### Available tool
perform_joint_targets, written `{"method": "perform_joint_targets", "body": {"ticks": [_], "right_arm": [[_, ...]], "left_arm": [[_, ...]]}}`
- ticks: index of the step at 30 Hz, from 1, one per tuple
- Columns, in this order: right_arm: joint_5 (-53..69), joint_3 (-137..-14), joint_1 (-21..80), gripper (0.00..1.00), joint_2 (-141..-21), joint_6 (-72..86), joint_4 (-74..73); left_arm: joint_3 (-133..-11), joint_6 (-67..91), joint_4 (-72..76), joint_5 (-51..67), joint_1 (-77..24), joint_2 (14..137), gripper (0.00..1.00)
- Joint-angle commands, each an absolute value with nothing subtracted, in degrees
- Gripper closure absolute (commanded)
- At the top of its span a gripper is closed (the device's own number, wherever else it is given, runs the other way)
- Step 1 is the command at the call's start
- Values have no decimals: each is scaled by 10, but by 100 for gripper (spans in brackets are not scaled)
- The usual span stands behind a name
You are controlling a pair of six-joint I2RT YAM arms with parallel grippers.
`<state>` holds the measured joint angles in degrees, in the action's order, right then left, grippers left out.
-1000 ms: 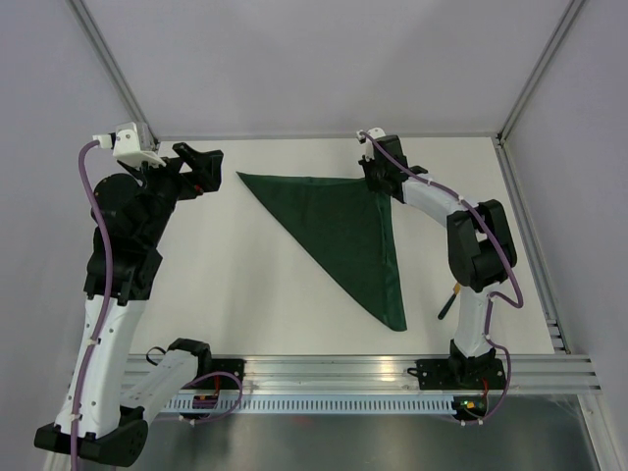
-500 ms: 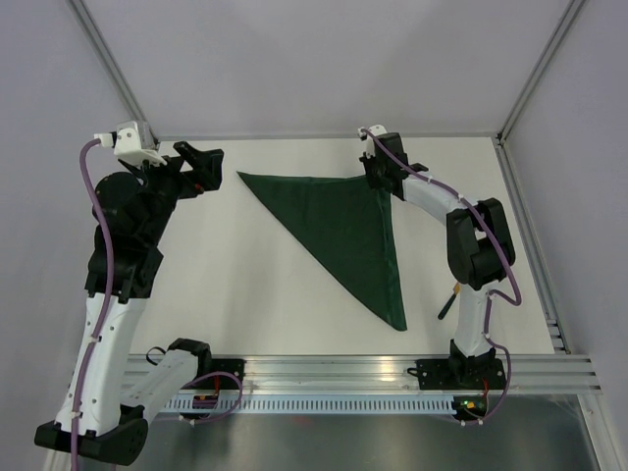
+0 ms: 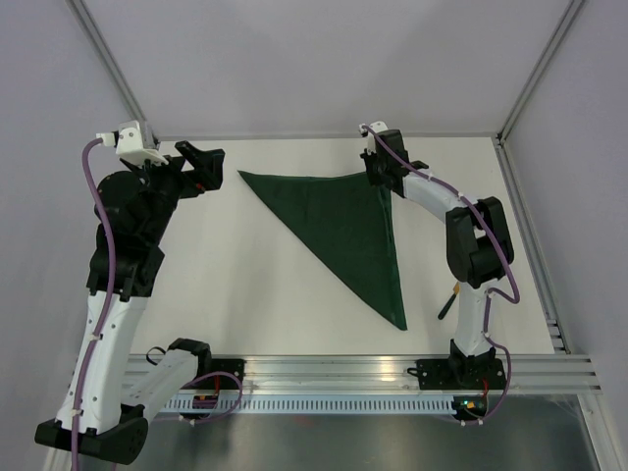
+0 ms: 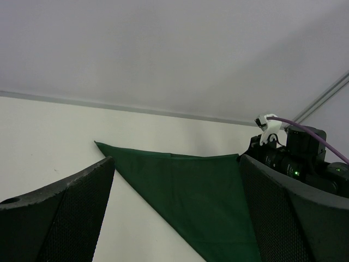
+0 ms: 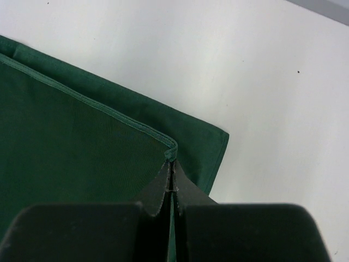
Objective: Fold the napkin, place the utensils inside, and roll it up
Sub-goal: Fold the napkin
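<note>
The dark green napkin (image 3: 348,231) lies folded into a triangle on the white table, also seen in the left wrist view (image 4: 196,202) and the right wrist view (image 5: 82,147). My right gripper (image 3: 381,177) (image 5: 172,164) is shut on the napkin's top-layer corner at the far right, just inside the lower layer's corner. My left gripper (image 3: 201,167) (image 4: 177,213) stands open above the table, left of the napkin's far-left tip, holding nothing. The utensils show only as a knife (image 3: 448,300) with a black handle, partly hidden behind the right arm near the front right.
The table's back edge meets the grey wall just beyond the napkin. A metal rail (image 3: 373,373) with the arm bases runs along the near edge. Frame posts stand at the back corners.
My right gripper has shifted the held corner slightly toward the back right. The left arm has barely moved.
</note>
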<state>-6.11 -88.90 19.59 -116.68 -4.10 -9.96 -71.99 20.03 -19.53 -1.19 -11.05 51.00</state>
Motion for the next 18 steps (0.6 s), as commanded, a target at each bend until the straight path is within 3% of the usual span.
{"method": "perform_joint_targets", "body": {"ticks": [1, 18], "right_arm": [[-72, -918, 189, 100, -1173, -37, -99], [-59, -937, 178, 100, -1180, -30, -108]], "left_arm": [[-717, 220, -175, -3, -110, 512, 0], [-719, 221, -172, 11, -109, 519, 0]]}}
